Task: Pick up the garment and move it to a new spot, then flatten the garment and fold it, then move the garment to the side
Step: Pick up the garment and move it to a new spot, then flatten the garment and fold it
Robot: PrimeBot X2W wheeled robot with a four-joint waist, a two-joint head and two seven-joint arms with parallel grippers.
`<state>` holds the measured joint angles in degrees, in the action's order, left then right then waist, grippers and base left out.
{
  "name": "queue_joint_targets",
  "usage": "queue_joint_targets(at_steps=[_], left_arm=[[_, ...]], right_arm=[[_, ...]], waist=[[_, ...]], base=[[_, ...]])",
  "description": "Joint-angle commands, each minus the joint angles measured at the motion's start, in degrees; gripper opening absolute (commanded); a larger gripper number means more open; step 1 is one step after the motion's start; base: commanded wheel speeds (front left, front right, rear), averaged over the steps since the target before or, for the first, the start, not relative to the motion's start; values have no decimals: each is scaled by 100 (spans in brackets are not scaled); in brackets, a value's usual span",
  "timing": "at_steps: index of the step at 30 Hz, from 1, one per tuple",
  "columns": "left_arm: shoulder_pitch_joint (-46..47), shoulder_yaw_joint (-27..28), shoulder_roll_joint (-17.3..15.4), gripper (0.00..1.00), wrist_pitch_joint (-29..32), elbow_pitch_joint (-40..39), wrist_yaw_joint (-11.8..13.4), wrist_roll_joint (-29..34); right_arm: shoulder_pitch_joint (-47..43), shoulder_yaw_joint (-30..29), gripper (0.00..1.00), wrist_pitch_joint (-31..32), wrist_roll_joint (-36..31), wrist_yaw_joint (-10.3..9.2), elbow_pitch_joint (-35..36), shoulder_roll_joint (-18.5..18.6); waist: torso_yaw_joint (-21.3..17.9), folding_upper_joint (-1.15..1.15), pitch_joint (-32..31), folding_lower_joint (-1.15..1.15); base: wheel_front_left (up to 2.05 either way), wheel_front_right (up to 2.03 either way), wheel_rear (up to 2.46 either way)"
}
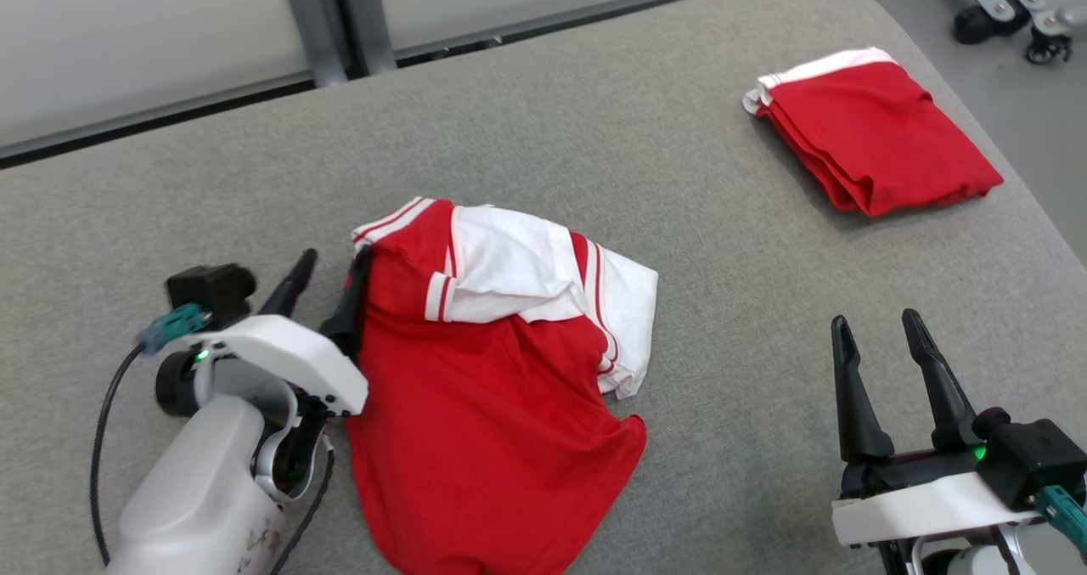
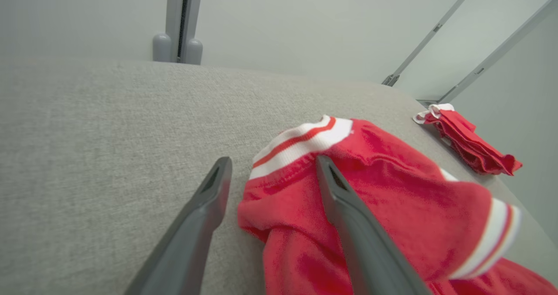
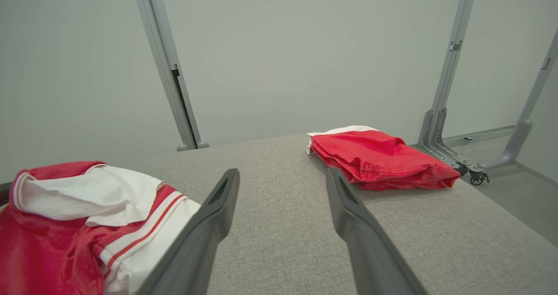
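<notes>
Risk: my left pincer (image 2: 273, 162) straddles only the left edge of the garment (image 1: 484, 405), next to its striped band (image 2: 301, 142). Closing here could catch one loose layer, so the crumpled shirt would rise bunched, or the cloth could slip out altogether. The outer finger may also snag the bench (image 1: 594, 133) cover.

Left pincer: spread wide, gripping nothing. Inner finger lies over the red cloth, contact uncertain. Outer finger is over bare bench just beside the edge.

Right pincer (image 1: 876, 318): spread, empty. Garment is well off to its left; a folded red garment (image 1: 875, 133) lies ahead, well apart.
</notes>
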<state>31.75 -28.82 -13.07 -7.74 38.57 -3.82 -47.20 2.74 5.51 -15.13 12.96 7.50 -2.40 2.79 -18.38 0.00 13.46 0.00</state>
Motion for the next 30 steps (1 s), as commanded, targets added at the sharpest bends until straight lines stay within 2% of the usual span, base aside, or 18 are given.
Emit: queue_joint_targets(at_steps=[1,5,11,15,17,18,22,30], left_arm=[[-74,90,11,100,-256,37,63,-4],[-598,402,-48,100,-720,-349,320,278],[-2244,1381,40,100,-736,-2211,731,1224],[-3341,1864,294,100,-739,-3134,884,1930],[-3578,1968,385,100,-736,-3269,882,2066],[-3983,2173,529,100,-737,-3423,851,2316],[-4516,2475,728,100,-738,-3497,644,2701],[-4764,2866,943,100,-738,-3326,227,3045]], right_arm=[[-52,-49,100,0,-75,-2,4,24],[-218,-284,100,0,-207,-2,71,27],[-538,-552,100,0,-627,-1,141,24],[-791,-717,100,0,-868,-1,91,27],[-847,-767,100,0,-891,-2,65,26],[-933,-820,100,0,-880,-2,38,28],[-1068,-915,100,0,-819,-2,-54,26],[-1165,-972,100,0,-690,-2,-269,26]], waist=[[146,0,-166,0],[419,0,-544,0],[884,0,-996,0],[1231,0,-1295,0],[1313,0,-1345,0],[1444,0,-1442,0],[1661,0,-1576,0],[1853,0,-1661,0]], base=[[0,0,0],[0,0,0],[0,0,0],[0,0,0],[0,0,0],[0,0,0],[0,0,0],[0,0,0]])
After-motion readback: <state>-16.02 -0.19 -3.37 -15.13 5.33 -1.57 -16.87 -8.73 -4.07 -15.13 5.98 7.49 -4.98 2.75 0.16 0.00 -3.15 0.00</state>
